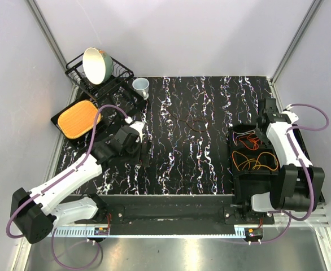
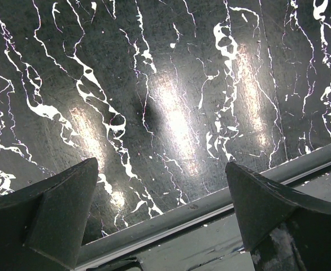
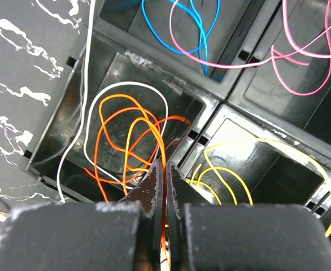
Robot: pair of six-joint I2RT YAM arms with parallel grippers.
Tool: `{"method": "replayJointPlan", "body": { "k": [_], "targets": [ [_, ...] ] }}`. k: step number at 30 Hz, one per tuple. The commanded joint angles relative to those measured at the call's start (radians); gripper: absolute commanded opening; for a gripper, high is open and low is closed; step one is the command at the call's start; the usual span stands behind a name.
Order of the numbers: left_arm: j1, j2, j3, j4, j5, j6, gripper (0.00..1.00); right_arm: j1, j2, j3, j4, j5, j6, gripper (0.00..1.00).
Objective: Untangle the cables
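Several orange cables (image 3: 174, 119) lay in loose loops in one compartment of the black divided bin (image 3: 210, 107), sharing it with a white cable (image 3: 133, 84) that ran out over the bin's wall. Your right gripper (image 3: 165, 166) was clenched, its fingers pressed together on an orange strand that ran up between them from that compartment. Yellow cables (image 3: 256, 139) curled in the next compartment. A blue cable (image 3: 206, 51) and pink cables (image 3: 239, 66) sat in the compartments beyond, the pink ones crossing the divider.

Your right arm was folded up from its base, with the forearm reaching over the bin at the table's right side and the wrist tipped down into it. One dark loop of cable (image 1: 195, 123) lay alone on the marbled black tabletop (image 2: 171, 68), well apart from the bin.

Your left arm stretched diagonally from its base toward the left half of the table, wrist low. The left gripper (image 2: 161, 169) was spread wide, with nothing between its fingers and only bare tabletop below. Beyond it, a dish rack (image 1: 117, 73) at the far left corner held a tilted bowl (image 1: 96, 64).
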Motion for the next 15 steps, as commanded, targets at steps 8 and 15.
{"method": "replayJointPlan", "body": {
  "k": [8, 15],
  "targets": [
    [-0.003, 0.001, 0.039, 0.038, -0.011, 0.005, 0.99, 0.004, 0.112, 0.135, 0.097, 0.011, -0.145, 0.76],
    [-0.004, 0.134, 0.131, 0.102, -0.002, -0.033, 0.99, 0.004, 0.060, 0.330, 0.065, -0.020, -0.198, 1.00]
  ]
}}
